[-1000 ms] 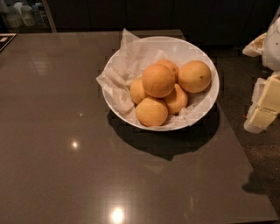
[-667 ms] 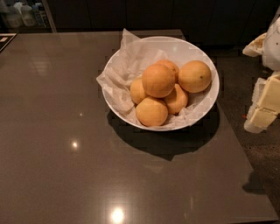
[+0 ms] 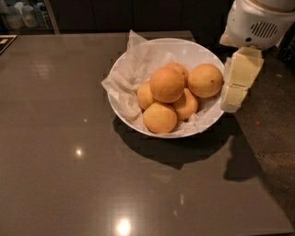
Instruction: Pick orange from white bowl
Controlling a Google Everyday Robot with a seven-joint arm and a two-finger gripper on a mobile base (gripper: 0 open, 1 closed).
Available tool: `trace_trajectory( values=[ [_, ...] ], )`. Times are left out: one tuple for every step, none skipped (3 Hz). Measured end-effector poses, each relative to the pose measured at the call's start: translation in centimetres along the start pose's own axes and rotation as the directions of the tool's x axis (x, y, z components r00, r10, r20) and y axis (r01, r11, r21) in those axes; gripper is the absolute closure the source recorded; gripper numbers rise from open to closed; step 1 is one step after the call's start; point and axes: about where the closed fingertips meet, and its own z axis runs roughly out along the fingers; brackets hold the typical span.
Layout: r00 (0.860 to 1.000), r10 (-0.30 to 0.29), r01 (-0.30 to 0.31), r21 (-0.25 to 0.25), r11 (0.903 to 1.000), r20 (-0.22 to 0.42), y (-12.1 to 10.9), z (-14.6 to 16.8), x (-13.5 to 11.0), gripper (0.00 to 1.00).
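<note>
The white bowl (image 3: 193,48) sits on the dark table, right of centre, lined with crumpled white paper (image 3: 126,80). It holds several oranges. The large unmarked orange (image 3: 167,85) lies on top in the middle of the pile. An equally large orange with a small dark dot (image 3: 205,80) lies to its right. Smaller oranges lie below, one at the front (image 3: 159,117). My gripper (image 3: 236,87) hangs from the white arm housing (image 3: 258,23) just outside the bowl's right rim, beside the dotted orange. It holds nothing that I can see.
The glossy brown table (image 3: 69,138) extends left and toward the front, with light reflections on it. Its right edge (image 3: 258,152) runs diagonally below the gripper, with a darker speckled surface beyond. Bottles (image 3: 23,14) stand on a shelf at the far left.
The gripper has moved left, from well right of the bowl to right beside its right rim. The bowl and oranges have not moved.
</note>
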Motion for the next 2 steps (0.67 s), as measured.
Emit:
trace_trajectory(
  values=[
    [1.000,0.000,0.000,0.027,0.9996,0.023,-0.6,0.1,-0.6,0.00],
    [0.999,-0.009,0.008,0.025,0.9996,0.035,-1.2,0.6,-3.0,0.00]
  ],
)
